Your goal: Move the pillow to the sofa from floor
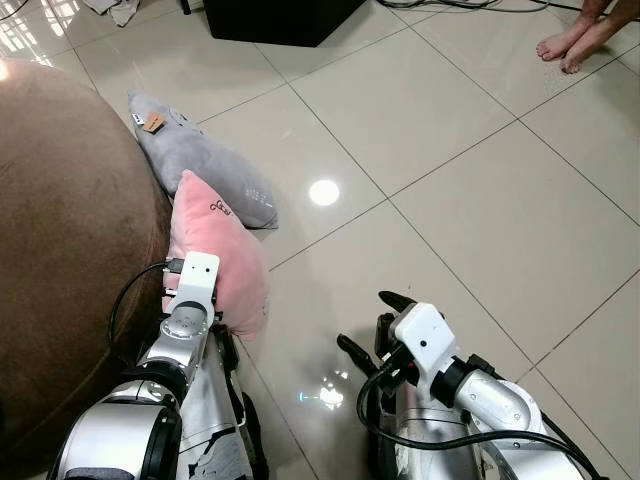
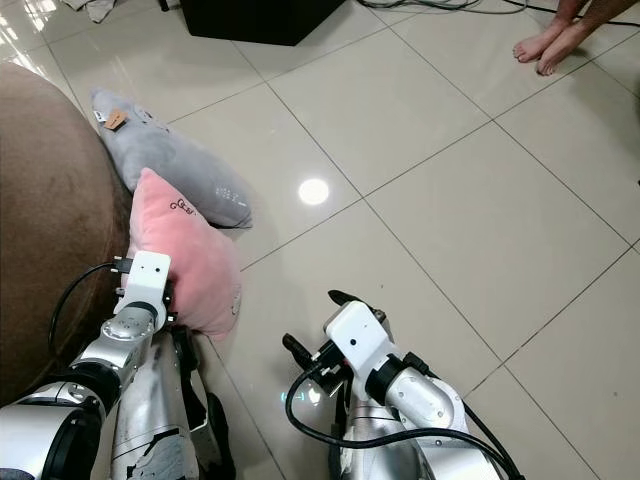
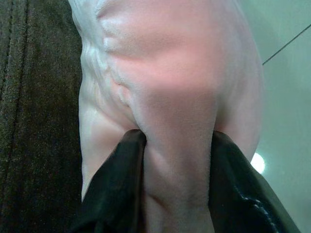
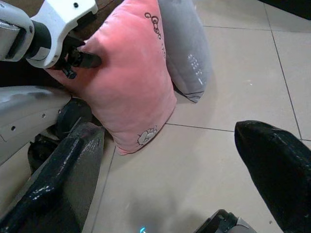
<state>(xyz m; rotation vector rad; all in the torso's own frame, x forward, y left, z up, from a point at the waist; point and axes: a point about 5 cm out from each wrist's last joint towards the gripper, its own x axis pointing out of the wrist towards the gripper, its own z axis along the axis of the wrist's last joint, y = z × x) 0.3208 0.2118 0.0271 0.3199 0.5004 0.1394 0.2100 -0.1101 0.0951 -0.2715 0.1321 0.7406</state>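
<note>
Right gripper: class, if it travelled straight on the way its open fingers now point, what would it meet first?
Probably the pink pillow, which the left gripper already pinches beside the brown sofa; only bare floor tiles lie between, though depth is uncertain.

Plush pink pillow (image 1: 220, 262), matt brown fabric sofa (image 1: 70, 250), glossy tiled floor (image 1: 450, 200).

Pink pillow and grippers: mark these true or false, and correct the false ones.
1. The left gripper pinches the pink pillow. True.
2. The right gripper holds the grey pillow. False: it is open, over bare floor.
3. The pink pillow lies on top of the sofa. False: it leans on the floor beside it.
4. The grey pillow touches the pink one. True.
5. A person's bare feet stand on the tiles. True.
</note>
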